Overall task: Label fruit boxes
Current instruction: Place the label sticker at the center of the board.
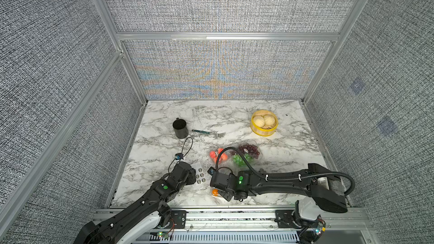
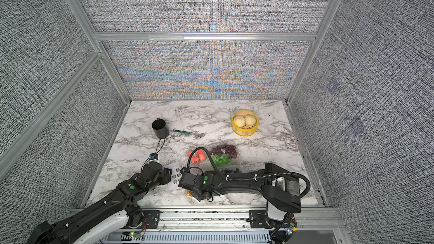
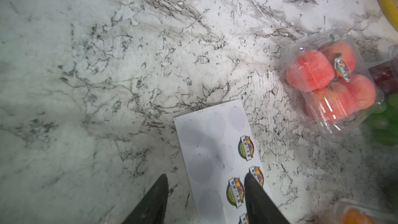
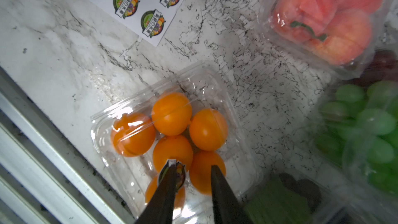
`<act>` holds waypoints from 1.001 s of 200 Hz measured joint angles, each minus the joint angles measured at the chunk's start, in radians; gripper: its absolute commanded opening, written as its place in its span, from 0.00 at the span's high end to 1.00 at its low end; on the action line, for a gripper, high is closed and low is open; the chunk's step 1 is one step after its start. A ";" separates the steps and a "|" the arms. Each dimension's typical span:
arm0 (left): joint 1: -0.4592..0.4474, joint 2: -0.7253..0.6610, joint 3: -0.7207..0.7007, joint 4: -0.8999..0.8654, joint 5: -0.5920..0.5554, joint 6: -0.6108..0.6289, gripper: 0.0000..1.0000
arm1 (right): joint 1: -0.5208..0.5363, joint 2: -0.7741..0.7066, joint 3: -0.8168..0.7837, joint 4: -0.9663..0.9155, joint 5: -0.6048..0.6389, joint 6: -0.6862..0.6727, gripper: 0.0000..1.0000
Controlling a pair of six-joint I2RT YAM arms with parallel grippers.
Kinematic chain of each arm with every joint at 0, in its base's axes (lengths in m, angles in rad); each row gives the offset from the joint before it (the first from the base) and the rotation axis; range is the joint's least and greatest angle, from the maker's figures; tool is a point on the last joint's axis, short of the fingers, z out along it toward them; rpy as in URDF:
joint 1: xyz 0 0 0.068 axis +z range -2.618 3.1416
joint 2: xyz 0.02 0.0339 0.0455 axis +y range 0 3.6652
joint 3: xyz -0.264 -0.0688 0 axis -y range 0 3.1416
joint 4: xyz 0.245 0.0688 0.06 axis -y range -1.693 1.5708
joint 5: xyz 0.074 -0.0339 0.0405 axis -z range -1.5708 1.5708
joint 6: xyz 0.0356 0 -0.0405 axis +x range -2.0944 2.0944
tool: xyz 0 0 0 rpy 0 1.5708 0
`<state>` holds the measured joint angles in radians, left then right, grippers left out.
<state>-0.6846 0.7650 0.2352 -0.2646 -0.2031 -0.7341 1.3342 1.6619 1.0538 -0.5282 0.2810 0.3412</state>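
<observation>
The right gripper [image 4: 192, 167] stands with jaws apart over the orange-ball box [image 4: 215, 91], and a round sticker [image 4: 181, 175] clings at one fingertip. The left gripper [image 3: 205, 176] is also parted, one finger over the sticker sheet [image 3: 215, 130]. The orange-ball box lies just beside the sheet. The red-fruit box [image 3: 342, 39], already stickered, lies near the sheet, with the grape box [image 1: 249, 152] beyond.

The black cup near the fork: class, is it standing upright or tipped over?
Upright. In a top view the black cup stands on its base on the marble table, with its open mouth facing up.
</observation>
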 measured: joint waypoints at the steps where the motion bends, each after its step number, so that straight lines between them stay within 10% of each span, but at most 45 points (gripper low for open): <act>1: 0.000 0.000 0.000 0.000 0.000 0.000 0.43 | 0.000 0.000 0.000 0.000 0.000 0.000 0.67; 51: 0.000 -0.020 -0.010 0.002 0.016 0.000 0.42 | 0.007 -0.011 -0.010 0.003 0.006 -0.001 0.51; 200: 0.000 0.006 -0.018 0.010 0.031 -0.011 0.41 | 0.013 -0.011 -0.030 0.040 -0.031 0.000 0.53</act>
<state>-0.6846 0.7712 0.2169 -0.2546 -0.1722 -0.7452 1.3476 1.6512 1.0241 -0.4885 0.2497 0.3408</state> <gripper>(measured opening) 0.588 0.473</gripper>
